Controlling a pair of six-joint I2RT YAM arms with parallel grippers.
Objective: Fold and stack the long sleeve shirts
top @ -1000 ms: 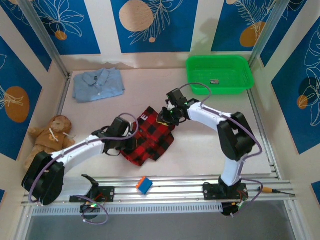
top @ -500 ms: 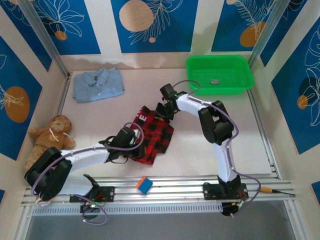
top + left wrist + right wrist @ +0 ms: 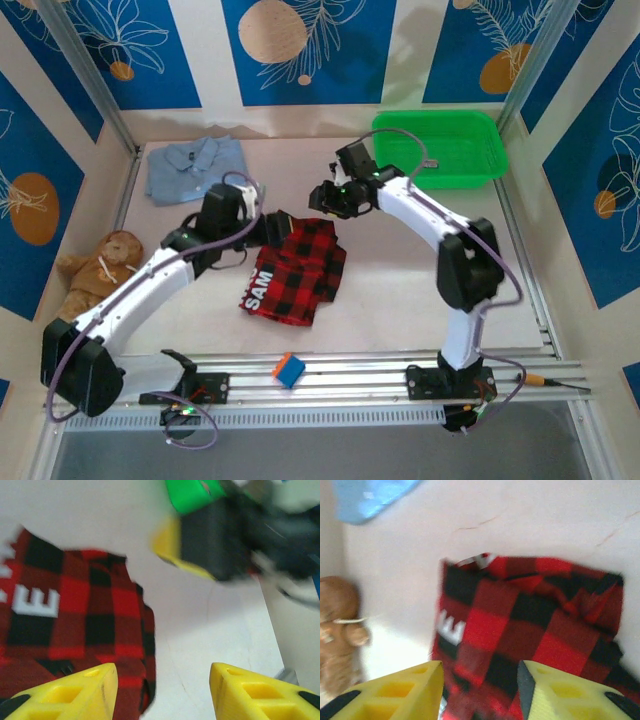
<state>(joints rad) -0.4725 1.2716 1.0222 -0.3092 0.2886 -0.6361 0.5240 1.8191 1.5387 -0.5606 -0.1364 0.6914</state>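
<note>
While both arms reach over a pale, smooth table (image 3: 400, 290), the red-and-black checked flannel shirt (image 3: 298, 272) lies near the table's middle. It is soft woven cloth, folded into a rough, rumpled rectangle. White block letters (image 3: 258, 292) run along its near left edge.

The left gripper (image 3: 264, 230) hovers at the flannel's far left corner. In the left wrist view its chunky yellow plastic fingers (image 3: 70, 692) stand wide apart with nothing between them. The checked cloth (image 3: 65, 615) lies under the left finger, showing a white letter E.

The right gripper (image 3: 325, 197) hangs just beyond the flannel's far edge. In the right wrist view its yellow fingers (image 3: 395, 692) are parted and empty above the creased flannel (image 3: 530, 625).

The light blue collared shirt (image 3: 195, 168) lies flat, folded into a neat square, well beyond the flannel and to its left. A fuzzy brown teddy bear (image 3: 100, 270) slumps to the left of the flannel. A glossy green plastic basket (image 3: 385, 150), rectangular with rounded corners, sits beyond the flannel to its right. A small blue-and-orange cube (image 3: 288, 370) rests on the ribbed metal rail just nearer than the flannel.
</note>
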